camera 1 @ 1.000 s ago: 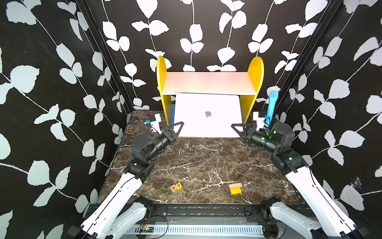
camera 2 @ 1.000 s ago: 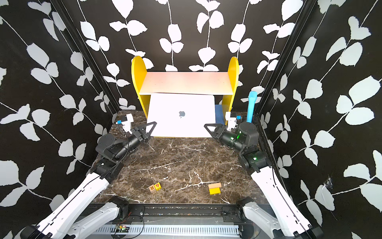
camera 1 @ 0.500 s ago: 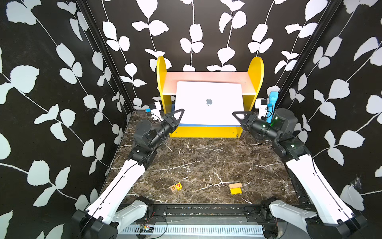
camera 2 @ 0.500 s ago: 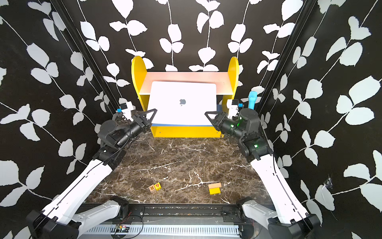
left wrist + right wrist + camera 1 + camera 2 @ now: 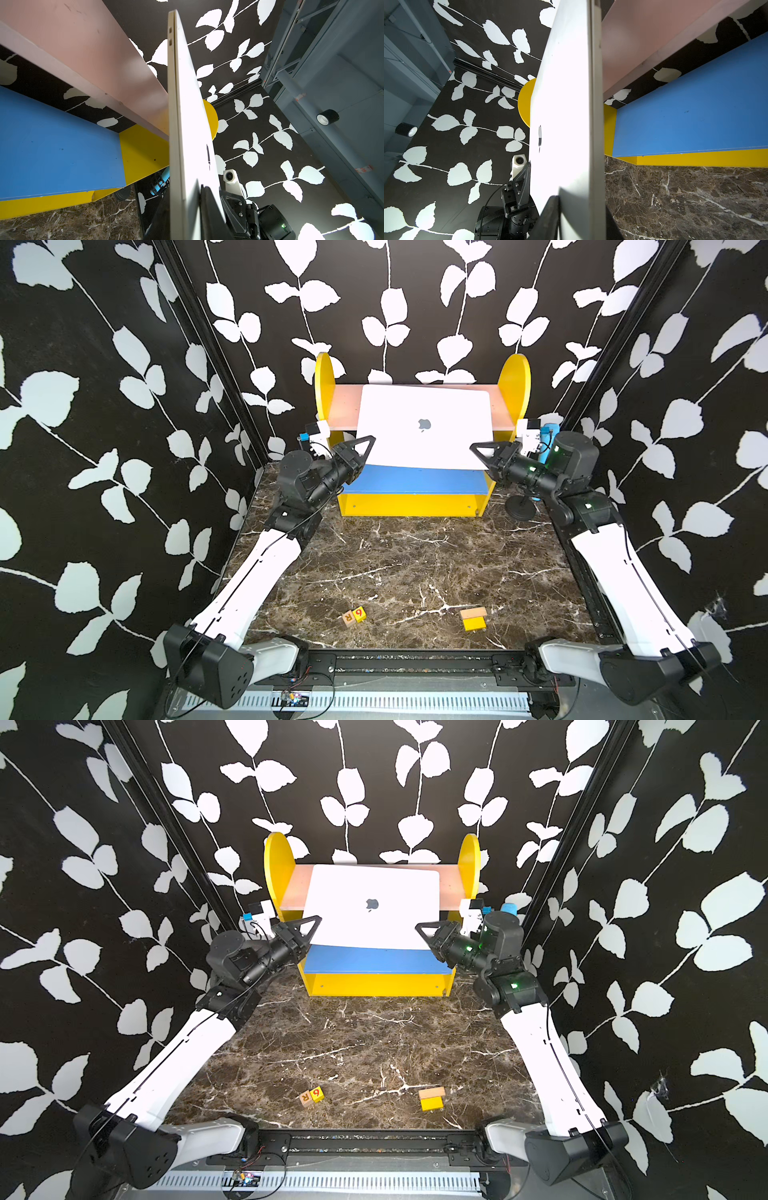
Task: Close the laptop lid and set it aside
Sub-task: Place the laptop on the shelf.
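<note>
laptop (image 5: pixel 424 427) closed, held tilted above yellow shelf unit (image 5: pixel 409 506), far edge over its pink top shelf (image 5: pixel 341 410); left gripper (image 5: pixel 367 443), right gripper (image 5: pixel 478 448) each clamped on a near corner; long axis runs claw-to-claw; neither arm nearer

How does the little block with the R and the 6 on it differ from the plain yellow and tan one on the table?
The lettered block shows a printed R and 6; the plain block bears no marks. The lettered block lies toward the robot's left, the plain block toward its right. Both are small, tan and yellow, and lie on the marble table near its front.
</note>
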`<state>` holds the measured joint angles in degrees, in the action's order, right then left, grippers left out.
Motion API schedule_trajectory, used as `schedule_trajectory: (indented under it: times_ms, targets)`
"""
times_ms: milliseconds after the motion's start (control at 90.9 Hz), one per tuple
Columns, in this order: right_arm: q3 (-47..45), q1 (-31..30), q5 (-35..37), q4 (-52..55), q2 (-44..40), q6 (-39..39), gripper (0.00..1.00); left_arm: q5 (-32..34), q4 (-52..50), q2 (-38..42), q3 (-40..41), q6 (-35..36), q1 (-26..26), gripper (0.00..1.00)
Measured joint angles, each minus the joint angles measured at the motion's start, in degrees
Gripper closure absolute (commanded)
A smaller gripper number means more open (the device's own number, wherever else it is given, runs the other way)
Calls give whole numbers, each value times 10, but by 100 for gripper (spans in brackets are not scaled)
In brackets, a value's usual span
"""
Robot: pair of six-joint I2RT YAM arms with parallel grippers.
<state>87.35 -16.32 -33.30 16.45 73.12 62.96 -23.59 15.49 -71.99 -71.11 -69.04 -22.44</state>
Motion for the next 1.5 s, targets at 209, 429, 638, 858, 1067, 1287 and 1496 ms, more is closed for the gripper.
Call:
schedule_trajectory:
  times_ms: [209, 429, 638, 858, 1067, 1287, 1496]
  targets:
    - [30, 11, -11, 10, 30, 0, 72, -2, -9, -26, -27, -1, 4, 100]
    - [49, 19, -19, 17, 60, 2, 72, -2, -9, -54, -40, -9, 9, 100]
    - [68, 23, -18, 36, 95, 3, 70, -2, -2, -82, -40, -23, 18, 100]
    - [102, 25, -17, 59, 131, -2, 64, 0, 8, -106, -49, -35, 23, 100]
    - [131, 25, -23, 84, 153, -17, 55, 3, 19, -114, -66, -33, 23, 94]
    - [151, 25, -27, 96, 169, -19, 52, 5, 32, -123, -68, -33, 23, 87]
    - [185, 25, -28, 121, 186, -19, 49, 7, 32, -129, -77, -34, 24, 81]
